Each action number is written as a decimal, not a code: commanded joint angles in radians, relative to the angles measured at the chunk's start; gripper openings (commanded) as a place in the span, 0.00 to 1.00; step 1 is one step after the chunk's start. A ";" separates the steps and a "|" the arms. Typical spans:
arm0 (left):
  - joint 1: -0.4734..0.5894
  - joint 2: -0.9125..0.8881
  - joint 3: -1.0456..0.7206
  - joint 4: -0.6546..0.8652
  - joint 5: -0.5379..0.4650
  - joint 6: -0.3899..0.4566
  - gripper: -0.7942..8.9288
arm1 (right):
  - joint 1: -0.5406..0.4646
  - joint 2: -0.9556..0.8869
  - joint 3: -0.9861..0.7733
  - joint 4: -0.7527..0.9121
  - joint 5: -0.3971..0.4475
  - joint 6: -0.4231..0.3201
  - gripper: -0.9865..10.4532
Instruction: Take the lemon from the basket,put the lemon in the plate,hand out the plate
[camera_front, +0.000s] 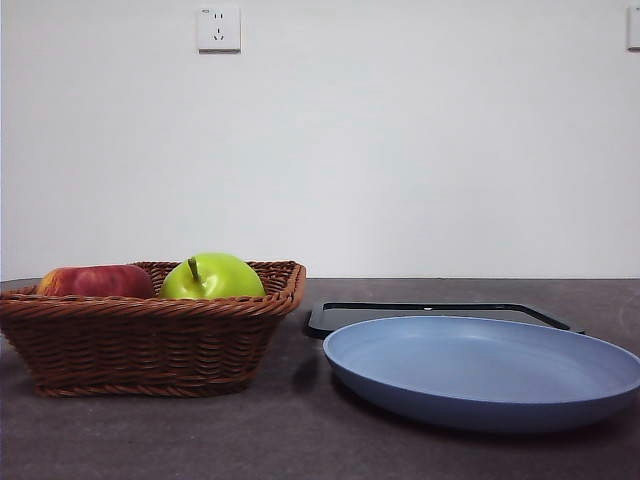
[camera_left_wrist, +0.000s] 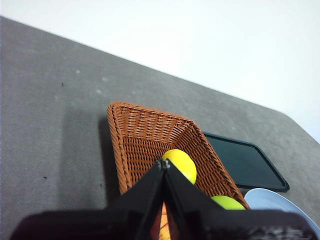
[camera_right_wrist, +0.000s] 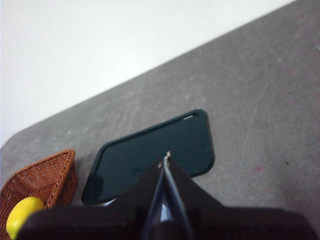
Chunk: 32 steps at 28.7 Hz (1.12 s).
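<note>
1. Front view: low, level across the table (camera_front: 300, 440), close to basket (camera_front: 150, 340) and plate (camera_front: 480, 375).
2. Left wrist view: angled down over the basket.
3. Right wrist view: angled down over the black tray (camera_right_wrist: 150, 155); basket and tray shared.

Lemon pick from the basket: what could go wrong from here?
1. The lemon shares the basket with the green apple and red apple; the left gripper, jaws shut above it, might bump them.
2. Front view hides the lemon.
3. The plate overlaps the black tray, so it may slide.
</note>
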<state>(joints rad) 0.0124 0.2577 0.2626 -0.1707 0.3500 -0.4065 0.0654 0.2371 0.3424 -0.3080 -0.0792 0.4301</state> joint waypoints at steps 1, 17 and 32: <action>0.002 0.095 0.067 0.010 0.045 0.023 0.09 | 0.001 0.072 0.086 -0.039 -0.001 -0.042 0.09; -0.001 0.575 0.411 -0.143 0.372 0.154 0.09 | 0.001 0.542 0.381 -0.331 -0.206 -0.308 0.09; -0.039 0.687 0.484 -0.303 0.375 0.240 0.46 | 0.009 1.017 0.383 -0.354 -0.341 -0.337 0.37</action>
<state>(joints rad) -0.0238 0.9386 0.7319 -0.4789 0.7242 -0.1757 0.0719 1.2457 0.7132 -0.6674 -0.4191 0.1040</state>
